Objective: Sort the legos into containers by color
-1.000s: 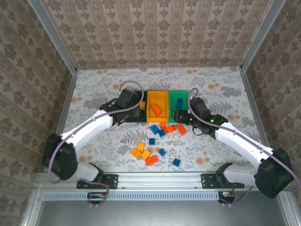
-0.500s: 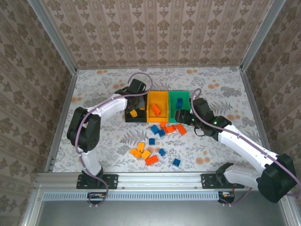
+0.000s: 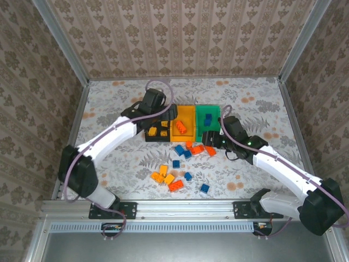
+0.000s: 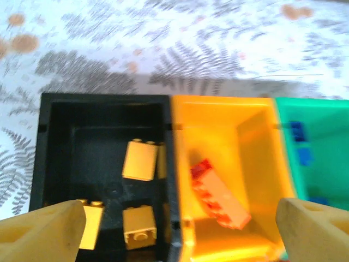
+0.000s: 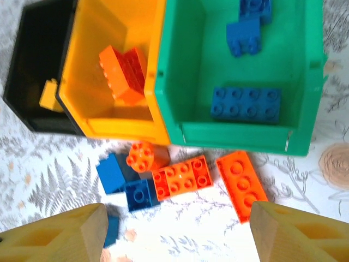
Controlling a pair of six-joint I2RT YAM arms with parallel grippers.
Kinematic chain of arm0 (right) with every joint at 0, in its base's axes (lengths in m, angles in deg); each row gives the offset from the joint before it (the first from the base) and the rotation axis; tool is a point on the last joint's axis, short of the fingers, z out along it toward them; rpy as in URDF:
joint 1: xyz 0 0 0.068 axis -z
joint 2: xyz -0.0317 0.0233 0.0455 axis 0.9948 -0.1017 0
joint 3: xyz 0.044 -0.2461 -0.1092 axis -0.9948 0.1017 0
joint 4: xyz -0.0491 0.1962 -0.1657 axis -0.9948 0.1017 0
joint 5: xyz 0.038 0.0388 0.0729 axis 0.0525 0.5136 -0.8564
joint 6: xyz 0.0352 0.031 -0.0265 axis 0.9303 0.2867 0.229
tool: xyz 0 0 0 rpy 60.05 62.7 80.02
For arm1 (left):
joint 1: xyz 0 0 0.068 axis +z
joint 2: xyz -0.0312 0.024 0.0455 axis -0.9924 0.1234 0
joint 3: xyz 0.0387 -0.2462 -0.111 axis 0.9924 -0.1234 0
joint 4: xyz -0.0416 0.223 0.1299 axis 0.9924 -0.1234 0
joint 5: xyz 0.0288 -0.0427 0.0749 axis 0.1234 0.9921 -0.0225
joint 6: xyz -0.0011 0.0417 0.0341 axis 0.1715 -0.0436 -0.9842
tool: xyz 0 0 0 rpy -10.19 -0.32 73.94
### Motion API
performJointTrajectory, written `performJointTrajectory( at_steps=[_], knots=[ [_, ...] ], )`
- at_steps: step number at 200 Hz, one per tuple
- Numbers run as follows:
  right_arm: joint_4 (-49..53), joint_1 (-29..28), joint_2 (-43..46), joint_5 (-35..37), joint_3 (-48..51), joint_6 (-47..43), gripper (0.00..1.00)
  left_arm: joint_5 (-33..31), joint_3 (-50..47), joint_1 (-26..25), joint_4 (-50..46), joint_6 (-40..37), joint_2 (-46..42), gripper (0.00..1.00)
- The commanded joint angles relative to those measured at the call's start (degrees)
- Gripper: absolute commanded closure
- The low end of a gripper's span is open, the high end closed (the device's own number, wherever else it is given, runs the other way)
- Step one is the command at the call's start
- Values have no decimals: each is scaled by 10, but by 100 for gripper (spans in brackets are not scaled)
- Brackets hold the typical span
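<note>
The containers stand in a row: black bin (image 4: 103, 98), yellow-orange bin (image 4: 256, 142), green bin (image 4: 327, 164). My left gripper (image 4: 177, 234) hangs open above the black bin with nothing between its fingers. Yellow legos (image 4: 140, 160) lie in the black bin and a red-orange lego (image 4: 218, 194) in the middle bin. Blue legos (image 5: 246, 103) lie in the green bin (image 5: 185, 82). My right gripper (image 5: 177, 234) is open over loose red-orange legos (image 5: 181, 176) and blue legos (image 5: 142, 195) just in front of the bins.
More loose legos lie nearer the arms: yellow ones (image 3: 162, 174), a red-orange one (image 3: 175, 185) and blue ones (image 3: 204, 189). Patterned walls with metal posts close in the table (image 3: 109, 109) at the back and both sides.
My left gripper has gone from shut to open above the black bin, and its arm has shifted. My right gripper has slid slightly toward the loose legos, still open.
</note>
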Motion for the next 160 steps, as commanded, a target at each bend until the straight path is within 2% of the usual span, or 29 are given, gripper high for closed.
performJointTrajectory(
  at_steps=[1,48,88,160],
  knots=[
    [68,-35,-2,-31,23,-19,29,19,-40,-26,7,-1,-48,3],
    [132,-150,-23,-36,69,5,29,9,-167,-69,19,30,-152,0],
    [128,-233,-59,-21,84,38,28,10,-270,-78,36,74,-214,0],
    [137,-315,-139,33,58,62,33,-9,-303,-73,10,80,-242,0]
  ],
)
